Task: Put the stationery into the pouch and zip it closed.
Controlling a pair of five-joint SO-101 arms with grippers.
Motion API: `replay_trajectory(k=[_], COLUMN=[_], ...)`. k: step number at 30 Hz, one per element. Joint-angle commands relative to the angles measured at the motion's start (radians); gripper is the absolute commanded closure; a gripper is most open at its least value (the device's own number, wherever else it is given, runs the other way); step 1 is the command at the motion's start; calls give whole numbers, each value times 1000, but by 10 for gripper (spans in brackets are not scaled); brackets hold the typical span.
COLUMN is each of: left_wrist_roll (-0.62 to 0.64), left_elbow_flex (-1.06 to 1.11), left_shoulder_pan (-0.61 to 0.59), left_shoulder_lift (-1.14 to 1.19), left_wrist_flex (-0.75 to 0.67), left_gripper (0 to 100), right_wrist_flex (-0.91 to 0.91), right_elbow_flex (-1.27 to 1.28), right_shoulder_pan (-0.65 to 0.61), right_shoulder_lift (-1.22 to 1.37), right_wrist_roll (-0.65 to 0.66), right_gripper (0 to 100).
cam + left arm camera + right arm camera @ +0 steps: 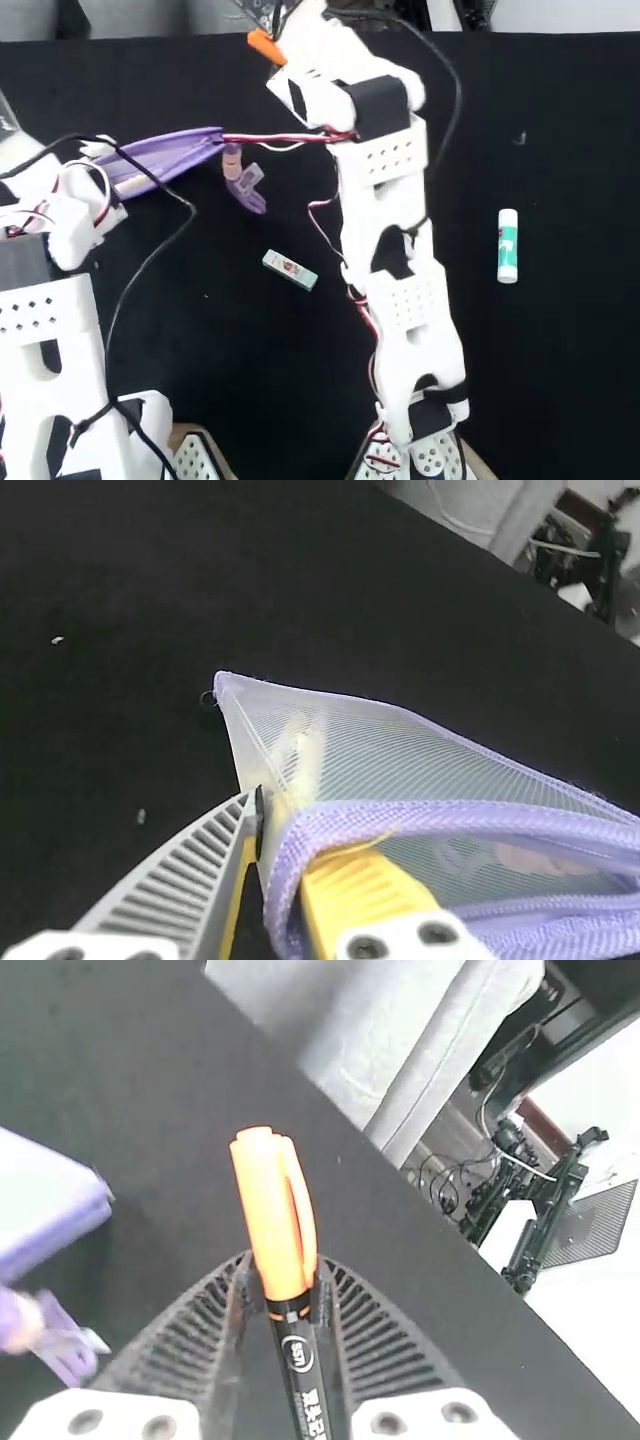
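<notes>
Right wrist view: right hand (283,1272) clamps orange marker (272,1200); left hand (272,822) pinches pouch (400,760) edge.

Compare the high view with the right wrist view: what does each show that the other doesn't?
The high view adds the glue stick and a small box lying on the table. The right wrist view adds the black barrel of the marker, clamped in the right hand. Both show the marker's orange cap, the purple pouch and a small purple item near it.
</notes>
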Motion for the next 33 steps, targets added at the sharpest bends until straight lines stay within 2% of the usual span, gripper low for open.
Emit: replay_trajectory(k=[1, 5, 13, 18, 26, 33], left_wrist_roll=[15, 14, 14, 14, 14, 14], left_elbow_flex=[-68, -62, -35, -30, -30, -28], left_shoulder_pan=[68, 111, 113, 113, 113, 113], left_shoulder_lift=[-18, -18, -18, -18, -18, -18], left_wrist_flex=[3, 3, -3, -5, -2, -3], left_gripper=[971, 971, 971, 971, 971, 971], right_wrist_flex=[17, 52, 115, 117, 121, 117], right_elbow_flex=[-39, -39, -39, -38, -30, 173], right_shoulder_pan=[5, -12, -110, -104, -107, -129], right_shoulder_lift=[-137, -202, -306, -348, -415, -578], right_wrist_roll=[-89, -114, -120, -227, -284, -282], right_gripper=[987, 987, 987, 987, 988, 988])
